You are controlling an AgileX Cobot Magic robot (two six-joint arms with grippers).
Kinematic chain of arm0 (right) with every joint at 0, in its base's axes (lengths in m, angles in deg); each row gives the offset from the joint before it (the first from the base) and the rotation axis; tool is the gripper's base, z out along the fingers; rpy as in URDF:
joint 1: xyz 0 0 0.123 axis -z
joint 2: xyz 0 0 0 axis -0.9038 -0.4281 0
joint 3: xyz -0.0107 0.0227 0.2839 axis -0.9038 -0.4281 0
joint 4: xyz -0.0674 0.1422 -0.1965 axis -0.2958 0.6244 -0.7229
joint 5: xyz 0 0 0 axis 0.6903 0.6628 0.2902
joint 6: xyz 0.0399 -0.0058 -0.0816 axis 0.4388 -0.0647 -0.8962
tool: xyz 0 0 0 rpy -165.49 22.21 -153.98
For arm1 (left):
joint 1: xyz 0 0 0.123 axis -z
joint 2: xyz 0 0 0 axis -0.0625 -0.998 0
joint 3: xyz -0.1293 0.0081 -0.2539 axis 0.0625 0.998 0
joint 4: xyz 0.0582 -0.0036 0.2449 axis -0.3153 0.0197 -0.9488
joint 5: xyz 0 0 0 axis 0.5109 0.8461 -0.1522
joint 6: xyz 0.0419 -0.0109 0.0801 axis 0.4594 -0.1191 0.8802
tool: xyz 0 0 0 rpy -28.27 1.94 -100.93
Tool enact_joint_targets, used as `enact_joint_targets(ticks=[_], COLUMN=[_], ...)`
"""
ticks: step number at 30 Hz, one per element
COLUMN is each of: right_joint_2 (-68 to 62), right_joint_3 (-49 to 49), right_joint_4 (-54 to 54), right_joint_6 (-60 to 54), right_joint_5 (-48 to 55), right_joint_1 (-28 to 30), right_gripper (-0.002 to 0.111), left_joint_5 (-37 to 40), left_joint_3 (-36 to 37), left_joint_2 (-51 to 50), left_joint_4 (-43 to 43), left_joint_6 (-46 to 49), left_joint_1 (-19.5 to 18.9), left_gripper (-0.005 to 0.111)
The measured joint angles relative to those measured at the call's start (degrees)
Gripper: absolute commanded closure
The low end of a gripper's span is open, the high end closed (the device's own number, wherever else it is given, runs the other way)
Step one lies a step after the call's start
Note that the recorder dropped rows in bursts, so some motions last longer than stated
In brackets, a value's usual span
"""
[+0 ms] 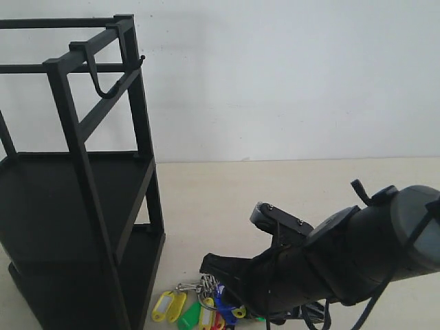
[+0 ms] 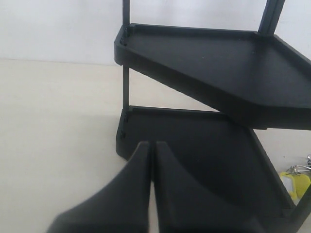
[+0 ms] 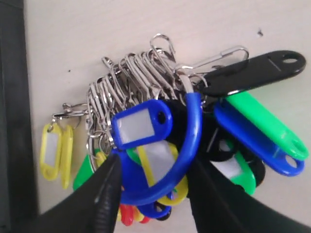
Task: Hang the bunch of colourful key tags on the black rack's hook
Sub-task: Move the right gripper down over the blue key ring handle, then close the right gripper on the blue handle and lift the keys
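Note:
The colourful key tag bunch [image 3: 146, 124] lies on the pale table beside the foot of the black rack [image 1: 82, 172]. Its blue sleeve [image 3: 194, 131] curves between the two fingers of my right gripper [image 3: 153, 177], which stands open and straddles the ring from above. In the exterior view the bunch [image 1: 196, 308] shows at the bottom edge, partly hidden under the right arm [image 1: 330, 261]. The hook [image 1: 103, 86] hangs from the rack's top bar, far above the bunch. My left gripper [image 2: 152, 145] is shut with nothing in it, near the rack's lower shelf [image 2: 194, 145].
The rack's upper shelf [image 2: 204, 63] juts out above the lower one. A black rack edge [image 3: 12, 121] runs close beside the bunch. Two yellow tags peek past the lower shelf. A white wall stands behind the table.

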Motion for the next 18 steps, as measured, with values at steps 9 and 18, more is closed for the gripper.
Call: enact_joint_targets(ticks=[9, 18], right_joint_2=[-0.07, 0.04], right_joint_3=[0.89, 0.89], right_joint_4=[-0.30, -0.59], right_joint_6=[-0.56, -6.20], right_joint_5=[-2.50, -3.19], right_joint_1=[0.00, -0.09], right_gripper=[0.108, 0.108], left_joint_5=[0.00, 0.00], left_joint_3=[0.00, 0.00], left_joint_2=[0.00, 0.00], left_joint_4=[0.00, 0.00], left_joint_6=[0.00, 0.00], left_joint_1=[0.00, 0.00], left_gripper=[0.102, 0.102])
